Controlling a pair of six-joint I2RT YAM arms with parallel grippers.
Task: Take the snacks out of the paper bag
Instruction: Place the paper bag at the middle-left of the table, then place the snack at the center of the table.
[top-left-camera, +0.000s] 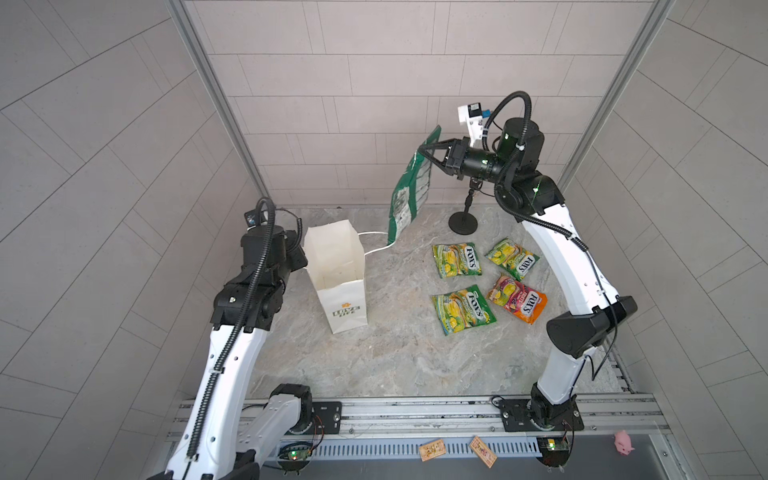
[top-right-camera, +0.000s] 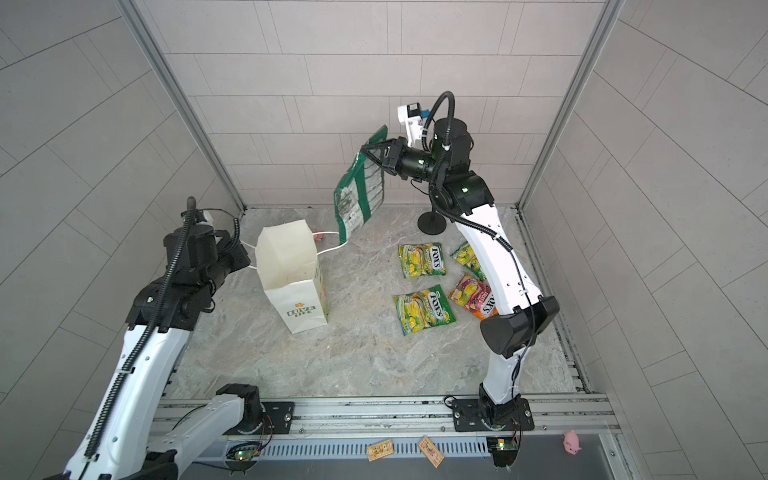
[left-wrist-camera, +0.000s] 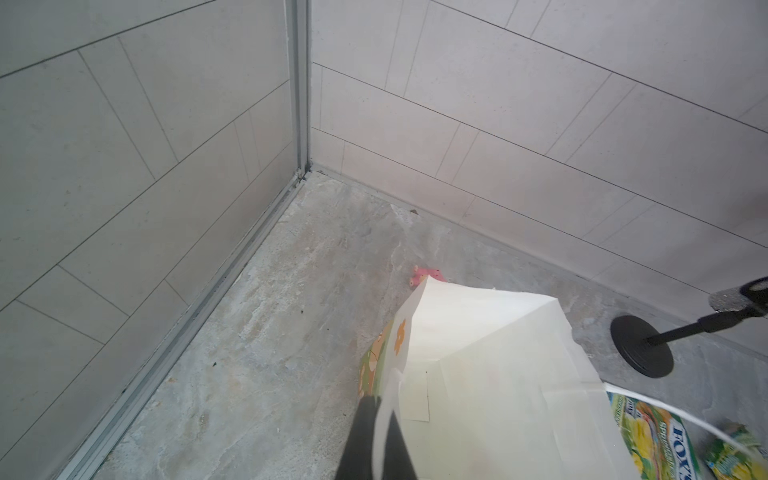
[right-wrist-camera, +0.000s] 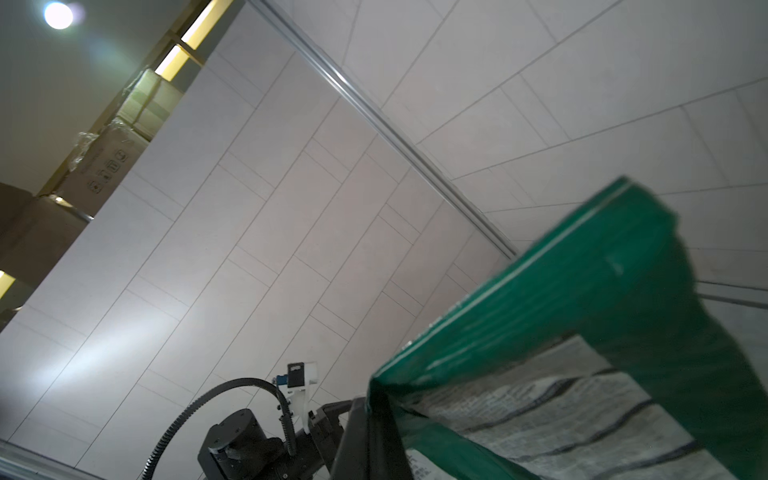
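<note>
The crisp packet (top-left-camera: 409, 195) hangs in the air, clear of the paper bag's (top-left-camera: 345, 307) mouth, above the far part of the worktop (top-left-camera: 374, 365). Its printed back faces the camera in both top views. The right pincer (top-left-camera: 421, 148) is closed on the packet's upper edge, and the right wrist view shows the green foil (right-wrist-camera: 582, 332) pinched between the jaws. The packet's lower corner hangs near the bag's white cord handle (top-left-camera: 376, 243); I cannot tell whether they touch.

Four FOX'S packets (top-left-camera: 456, 259) (top-left-camera: 512, 257) (top-left-camera: 463, 309) (top-left-camera: 517, 298) already lie flat on the worktop on the robot's right side (one is pink and orange rather than yellow-green). The bag stands upright, and no packet shows inside it from above.

The left pincer (left-wrist-camera: 380, 415) is closed on the rim of the bag's wall, which steadies the bag. Its black fingers (left-wrist-camera: 361, 436) sit either side of the paper edge in the left wrist view.

As I judge it, this is the last snack being carried out, so the task is nearly done. The next move is to swing the packet to bare worktop, probably between the bag and the small packets. It should then be lowered until its limp lower end lies down, and only then released. It must stay clear of the black round-based stand (top-left-camera: 462, 222) and of the packets already laid out.
</note>
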